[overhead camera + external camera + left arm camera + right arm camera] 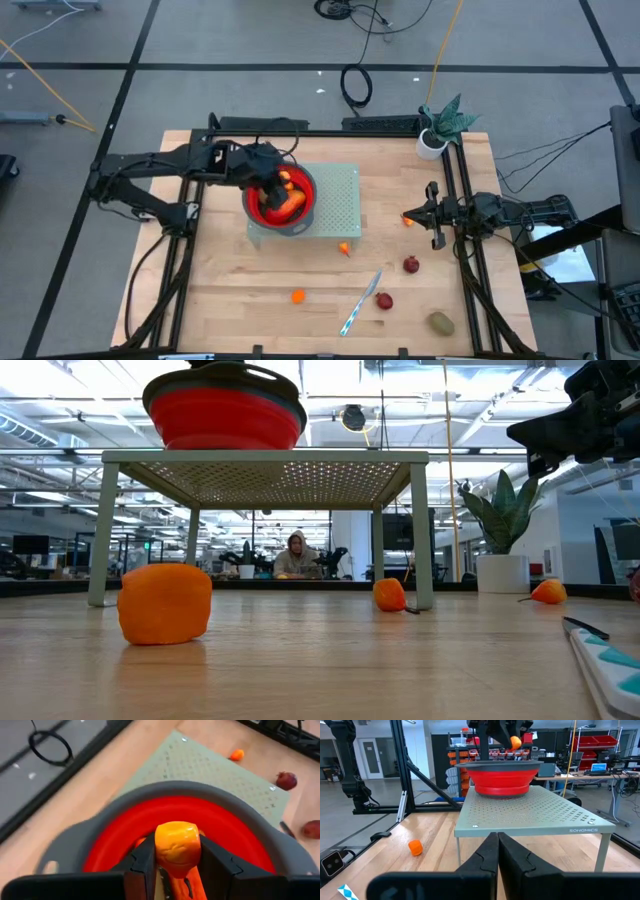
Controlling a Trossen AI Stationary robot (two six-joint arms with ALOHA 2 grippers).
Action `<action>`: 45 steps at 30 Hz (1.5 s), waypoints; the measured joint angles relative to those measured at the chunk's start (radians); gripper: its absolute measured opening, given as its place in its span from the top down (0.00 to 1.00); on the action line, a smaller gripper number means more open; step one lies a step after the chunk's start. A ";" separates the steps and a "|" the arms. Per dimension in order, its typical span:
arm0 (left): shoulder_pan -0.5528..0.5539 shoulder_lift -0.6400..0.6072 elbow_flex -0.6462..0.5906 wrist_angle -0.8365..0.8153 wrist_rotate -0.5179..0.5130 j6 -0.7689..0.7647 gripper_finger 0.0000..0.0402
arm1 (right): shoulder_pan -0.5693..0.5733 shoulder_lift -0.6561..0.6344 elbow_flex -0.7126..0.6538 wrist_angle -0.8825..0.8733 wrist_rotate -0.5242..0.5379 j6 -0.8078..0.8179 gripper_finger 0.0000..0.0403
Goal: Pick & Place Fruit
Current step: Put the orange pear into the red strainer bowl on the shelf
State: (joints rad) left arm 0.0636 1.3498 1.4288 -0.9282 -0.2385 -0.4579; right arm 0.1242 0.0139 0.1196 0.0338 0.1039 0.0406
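1. An orange toy fruit (177, 845) is being pinched between the fingers of the left gripper (177, 870) and held just above the red collapsible bowl (262, 205), probably so that it can be dropped inside with the orange pieces (292, 200) already lying there.
2. The bowl is being kept on a pale perforated stand (335, 195), which is raising it above the wooden surface (230, 300); this is likely why the fruit is being brought in from above.
3. The right gripper (498, 845) is being held well above the right edge of the surface, with its fingers pressed together on nothing, facing the stand; it appears to be waiting.
4. Other fruits are being left on the surface: a small orange one (298, 296), two dark red ones (411, 264), an olive-brown one (441, 323), and a knife (360, 302) between them.
5. How many pieces are lying in the bowl cannot be told, since the left arm is covering part of it.
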 joint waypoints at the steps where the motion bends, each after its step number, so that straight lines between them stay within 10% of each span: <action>1: 0.002 0.006 0.000 0.000 0.015 -0.006 0.72 | 0.000 0.000 0.000 0.000 0.000 0.000 1.00; 38: 0.127 0.118 -0.001 -0.057 0.188 -0.033 0.72 | 0.000 0.000 0.000 0.001 0.000 0.000 1.00; 45: 0.127 0.118 -0.001 -0.083 0.187 -0.048 0.58 | 0.000 0.000 0.000 0.001 0.000 0.000 1.00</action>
State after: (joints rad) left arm 0.1903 1.4677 1.4281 -1.0116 -0.0516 -0.5063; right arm 0.1242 0.0139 0.1196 0.0345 0.1041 0.0410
